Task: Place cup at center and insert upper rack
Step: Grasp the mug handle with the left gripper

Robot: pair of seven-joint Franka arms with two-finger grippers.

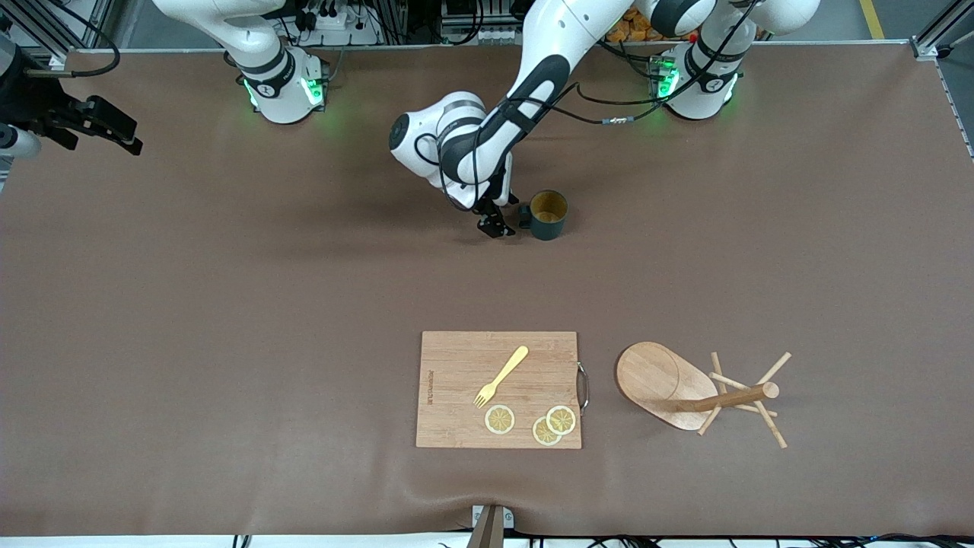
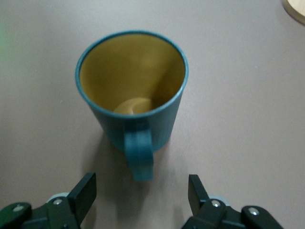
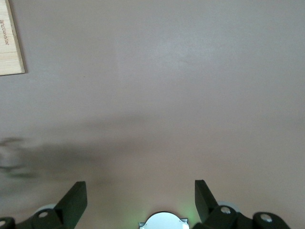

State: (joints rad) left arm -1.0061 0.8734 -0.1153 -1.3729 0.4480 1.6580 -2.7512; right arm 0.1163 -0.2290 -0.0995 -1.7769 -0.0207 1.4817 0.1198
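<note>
at the right arm's end of the table the right gripper (image 1: 114,129) waits up in the air above bare table, its fingers (image 3: 76,198) spread wide with nothing between them; its wrist view shows the table (image 3: 181,86), a corner of the board (image 3: 10,52), a white rounded part of the robot at the bottom edge and a dark blur at the left edge. toward the middle, the left gripper (image 1: 496,225) is down at table level just beside the one cup (image 1: 547,214), on the handle's side; the jaws stand apart on either side of the handle (image 2: 139,160) without touching it, holding nothing. the cup stands upright near the table's middle, well apart from everything else, tan inside showing. nearer the front camera lies one wooden board (image 1: 498,389) with a metal handle (image 1: 584,386) on its edge; on it are one yellow fork (image 1: 501,376) and three lemon slices (image 1: 499,419), two of them overlapping. just beside the board, toward the left arm's end, the one rack (image 1: 698,393) stands upright, oval base flat on the table, post and pegs rising above it. nothing lies between cup and rack.
</note>
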